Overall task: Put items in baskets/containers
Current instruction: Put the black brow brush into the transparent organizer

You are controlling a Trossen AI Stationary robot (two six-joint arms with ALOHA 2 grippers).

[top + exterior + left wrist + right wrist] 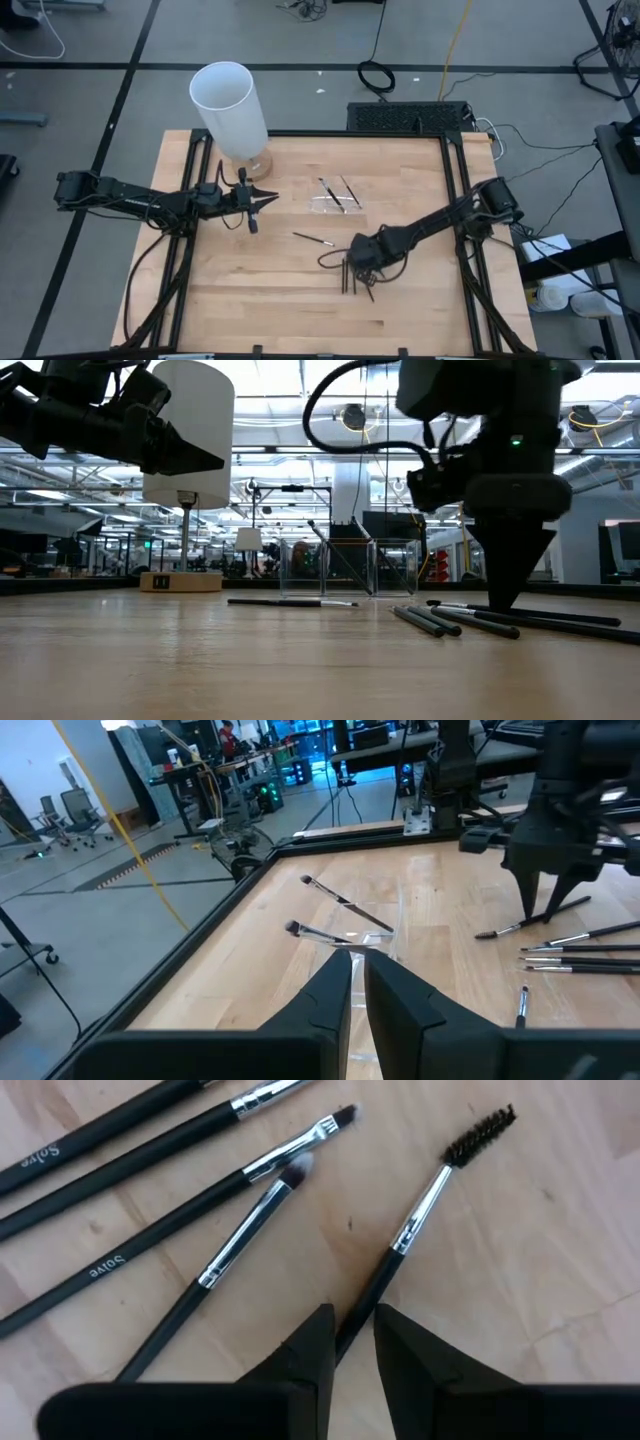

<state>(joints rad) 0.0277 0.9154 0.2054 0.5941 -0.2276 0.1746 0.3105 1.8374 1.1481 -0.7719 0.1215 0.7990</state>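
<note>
Several dark-handled brushes (pixel 362 283) lie side by side on the table under my right gripper (pixel 355 1345), which points down and is part open around a spoolie brush (pixel 420 1200). One more brush (pixel 312 238) lies alone to the left of them. The clear tray (pixel 335 197) stands at mid-table with two brushes (pixel 335 895) leaning inside it. My left gripper (pixel 272 203) is slightly open, holds nothing and hovers level above the table, left of the tray and beside the white cylinder's base. My right gripper straddles the spoolie brush at its black handle (pixel 365 1305), below the silver ferrule. The fingers come from above, pointing down, and lie across the handle. The brush lies flat on the wood with its bristle head (pixel 480 1135) pointing away from the other brushes.
A tall white cylinder (pixel 230 105) on a wooden base (pixel 257 165) stands at the far left of the table, close behind my left gripper. Black rails (pixel 450 200) frame the table. Bare wood lies along the near side.
</note>
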